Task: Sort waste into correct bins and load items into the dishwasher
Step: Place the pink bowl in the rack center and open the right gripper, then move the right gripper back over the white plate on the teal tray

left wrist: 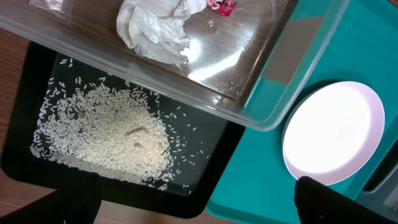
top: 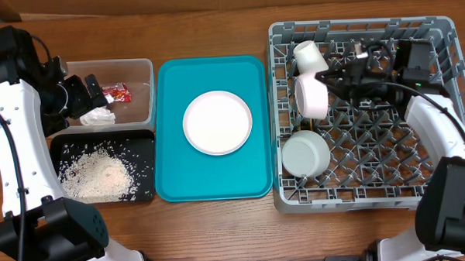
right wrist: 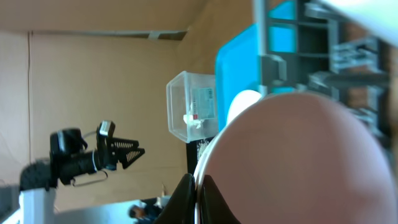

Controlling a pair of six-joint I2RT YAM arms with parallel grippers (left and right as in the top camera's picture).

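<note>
The grey dish rack (top: 389, 160) is seen on the right of the table, and in its left part a cup (top: 310, 56) and a lower bowl (top: 305, 153) are lodged, with an upper bowl held over it. The teal tray (top: 171, 148) is laid between the rack and the two bins: the clear tub (top: 137, 109) at the far left, with the black tray (top: 140, 149) just in front of it. The plate (top: 217, 122) is left flat on the middle of the teal tray, the only dish seen there; no chopsticks can be made out. The napkin (top: 99, 116) and red wrapper (top: 119, 92) are contained in the clear tub and the rice (top: 94, 175) is spread in the black tray, so the sorting is judged done.

The right gripper (right wrist: 198, 183) is shown pinched together on the rim of the upper bowl, over the rack. The left gripper (top: 84, 97) is held above the clear tub, over the napkin, its fingers spread wide with nothing between them.

The plate is judged to come next. It is found to the right of the left gripper, beyond the tub's wall, and to the left of the right gripper, beyond the rack's wall, roughly midway. With the right gripper occupied, the free left arm is judged better placed. No long axis is offered by the round plate; as it lies flat, its rim would have to be taken at the edge.
</note>
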